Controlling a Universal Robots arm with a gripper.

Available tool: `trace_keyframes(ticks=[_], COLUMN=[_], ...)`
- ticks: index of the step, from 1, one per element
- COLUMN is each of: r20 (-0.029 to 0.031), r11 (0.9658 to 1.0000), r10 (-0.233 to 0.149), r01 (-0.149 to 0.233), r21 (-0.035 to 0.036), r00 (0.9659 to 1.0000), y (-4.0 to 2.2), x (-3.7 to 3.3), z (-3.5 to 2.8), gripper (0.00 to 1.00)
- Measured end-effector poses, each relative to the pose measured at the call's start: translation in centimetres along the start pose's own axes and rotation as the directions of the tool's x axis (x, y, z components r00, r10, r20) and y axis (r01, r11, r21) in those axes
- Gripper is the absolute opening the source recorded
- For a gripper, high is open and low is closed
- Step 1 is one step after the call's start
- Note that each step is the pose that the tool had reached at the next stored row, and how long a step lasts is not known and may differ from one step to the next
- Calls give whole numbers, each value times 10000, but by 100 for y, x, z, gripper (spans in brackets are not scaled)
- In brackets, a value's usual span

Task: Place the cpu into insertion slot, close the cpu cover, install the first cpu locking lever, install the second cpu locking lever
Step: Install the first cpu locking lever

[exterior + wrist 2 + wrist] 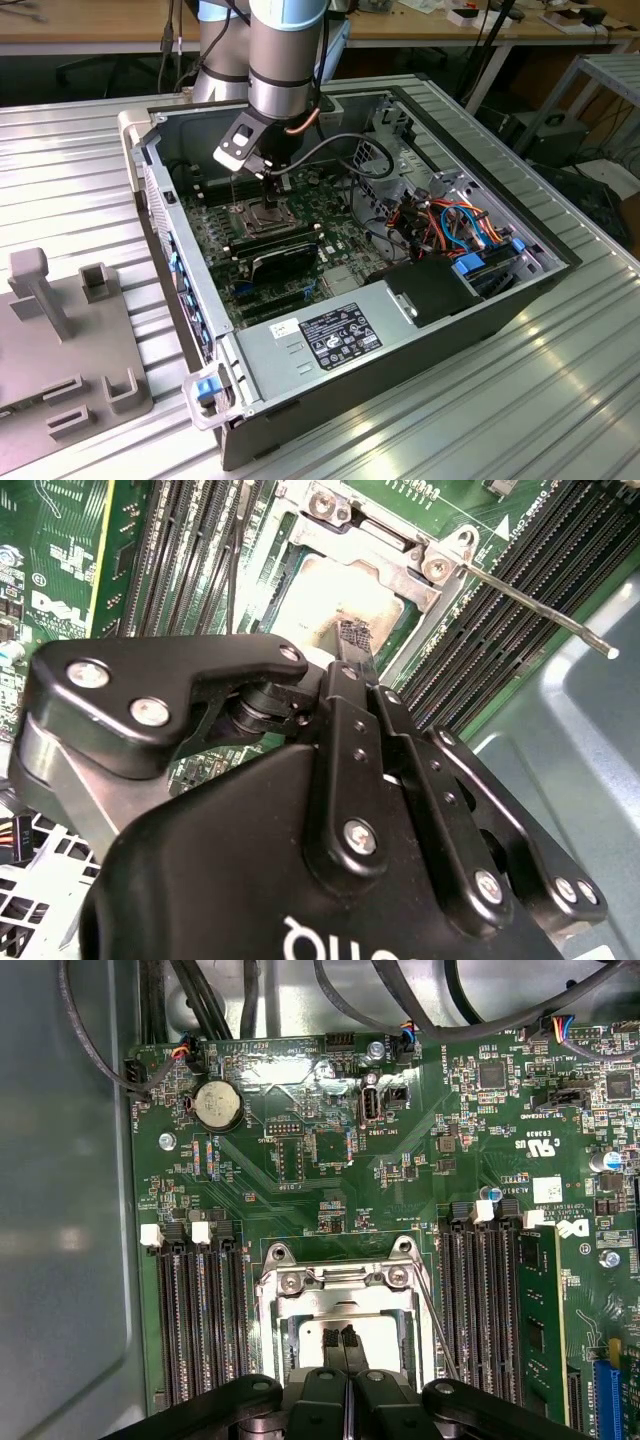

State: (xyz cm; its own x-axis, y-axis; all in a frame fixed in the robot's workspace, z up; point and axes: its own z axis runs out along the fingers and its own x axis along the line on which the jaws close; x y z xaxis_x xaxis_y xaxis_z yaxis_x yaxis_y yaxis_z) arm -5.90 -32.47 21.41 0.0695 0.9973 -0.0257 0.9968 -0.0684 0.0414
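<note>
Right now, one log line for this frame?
tool: shut, tips over cpu | cpu cover: down around cpu | locking lever: raised, unlatched

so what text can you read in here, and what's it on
Little can be quoted.
Power supply label: white print, too small to read.
Motherboard: white markings, "DELL" readable, most others too small to read.
Sticker on the motherboard: too small to read.
Gripper: white lettering on its body, cut off at the edge.
</note>
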Motion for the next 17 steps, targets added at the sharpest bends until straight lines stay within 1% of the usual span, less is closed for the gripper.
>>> trace_keyframes(ticks=[5, 7, 8, 10, 11, 13, 15, 16, 17], r20=[0, -2, -2, -2, -1, 0, -1, -1, -1], r11=[10000, 10000, 10000, 10000, 10000, 10000, 10000, 10000, 10000], r10=[0, 0, 0, 0, -1, -1, -1, -1, -2], r01=[0, 0, 0, 0, 1, 1, 1, 1, 2], r21=[2, 5, 8, 11, 15, 22, 28, 31, 38], r00=[10000, 10000, 10000, 10000, 10000, 10000, 10000, 10000, 10000], y=[0, 1, 3, 6, 8, 9, 13, 15, 16], x=[-1, -1, -2, -4, -4, -6, -8, -9, -10], z=[-11, -49, -94, -163, -192, -228, -330, -365, -387], gripper=[11, 11, 11, 11, 11, 11, 11, 11, 11])
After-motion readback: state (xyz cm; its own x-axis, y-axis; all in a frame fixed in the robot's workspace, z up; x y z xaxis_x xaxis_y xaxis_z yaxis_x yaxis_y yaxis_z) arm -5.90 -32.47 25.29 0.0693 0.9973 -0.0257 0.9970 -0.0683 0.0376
